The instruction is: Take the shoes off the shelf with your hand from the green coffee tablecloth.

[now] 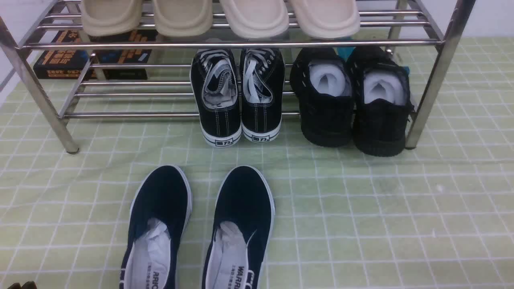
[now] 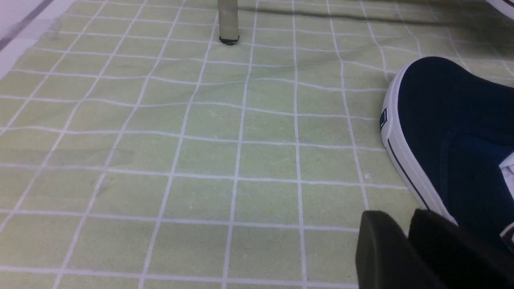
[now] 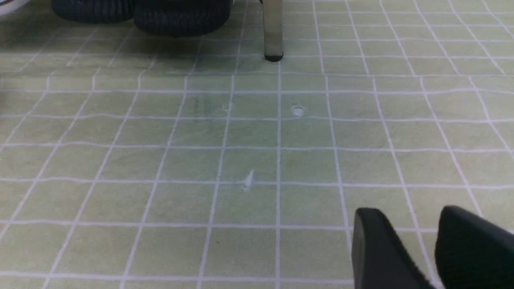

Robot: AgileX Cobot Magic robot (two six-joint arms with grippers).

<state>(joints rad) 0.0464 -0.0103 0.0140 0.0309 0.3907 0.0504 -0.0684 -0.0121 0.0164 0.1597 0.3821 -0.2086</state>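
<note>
Your right gripper (image 3: 405, 214) hangs empty, jaws apart, left gripper (image 2: 397, 218) partly open; reaching for the shoes (image 1: 327, 116), you could clip the shelf (image 1: 429, 92).

Black paper-stuffed shoes (image 1: 327, 120) stand side by side on the lower tier of the chrome shelf (image 1: 241, 43).

Plain white wall (image 1: 496, 18) at the back.
A black box (image 1: 56, 60) with orange lettering lies before it on the left; light is even.
</note>
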